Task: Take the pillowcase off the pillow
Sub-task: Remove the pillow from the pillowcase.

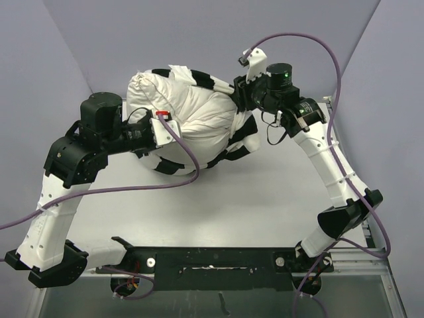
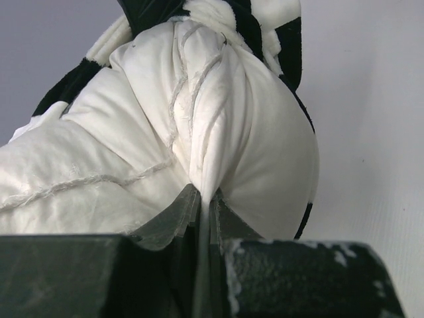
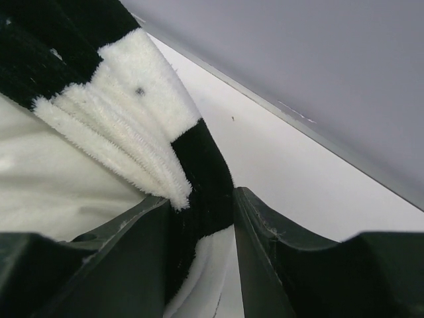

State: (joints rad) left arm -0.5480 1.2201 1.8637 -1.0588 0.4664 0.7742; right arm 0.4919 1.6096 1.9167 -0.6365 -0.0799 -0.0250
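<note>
Top external view: left claw (image 2: pixel 205 199) pinches plump plain white pillow (image 1: pixel 199 112) at its 9 o'clock. Right claw (image 3: pixel 202 195) pinches fluffy black-and-white striped pillowcase (image 3: pixel 132 86) at 3 o'clock.

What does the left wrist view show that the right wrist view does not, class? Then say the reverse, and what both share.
Only the left wrist view shows the left gripper pinching a fold of the white pillow, with stitched puckers running across the fabric. Only the right wrist view shows the right gripper shut on the fluffy edge of the pillowcase, and the table meeting the wall. Both show plain white pillow fabric beside black and white stripes, and a gripper closed on cloth.
</note>
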